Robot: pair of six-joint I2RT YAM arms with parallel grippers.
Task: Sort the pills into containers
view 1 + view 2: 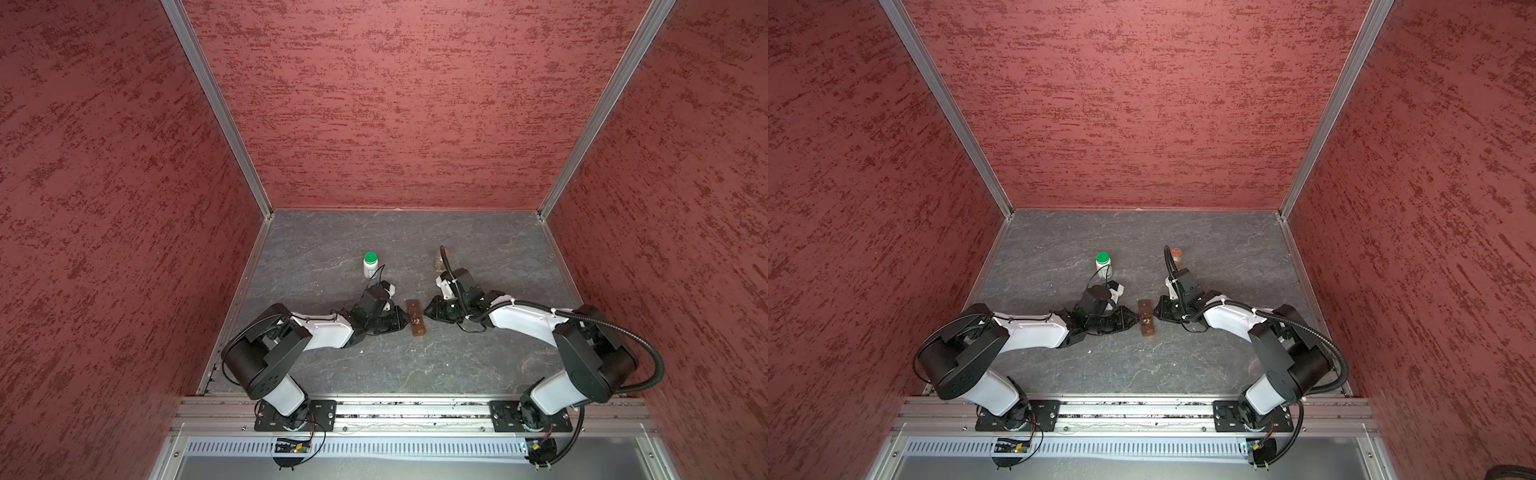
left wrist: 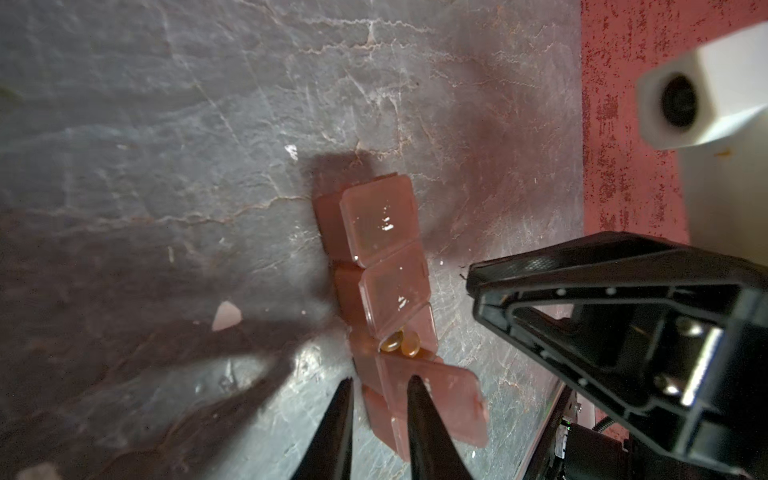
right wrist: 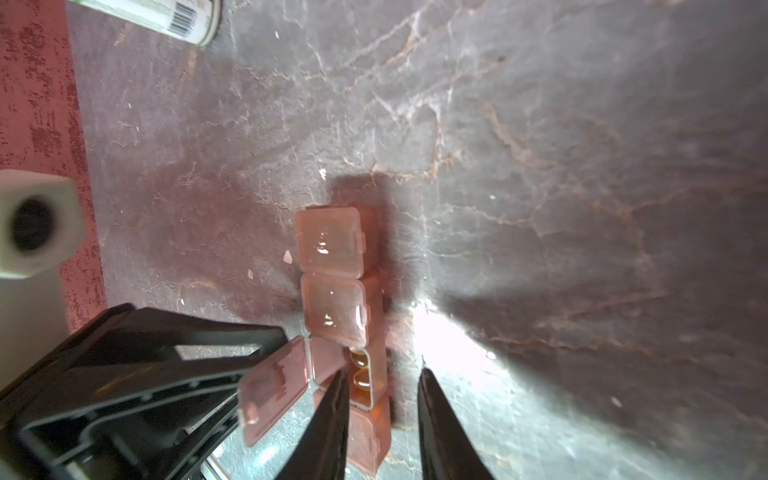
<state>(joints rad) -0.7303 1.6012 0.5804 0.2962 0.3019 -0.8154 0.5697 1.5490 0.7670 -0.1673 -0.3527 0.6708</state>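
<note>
Slate floor [image 1: 324,245], pill box [image 1: 416,318] midway.
Left gripper [image 1: 408,321] at 9 o'clock, right gripper [image 1: 425,312] at 3; both barely parted, empty.

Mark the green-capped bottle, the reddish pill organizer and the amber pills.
Green-capped white plastic bottle [image 1: 369,268]: a top view, white body.
Reddish translucent plastic pill organizer [image 3: 334,305]: right wrist view, closed middle lid.
Amber oval pills [image 2: 392,343]: left wrist view, one of two pills.

Top views: overhead, far | wrists: low, close (sharing pill organizer [image 2: 382,257])
</note>
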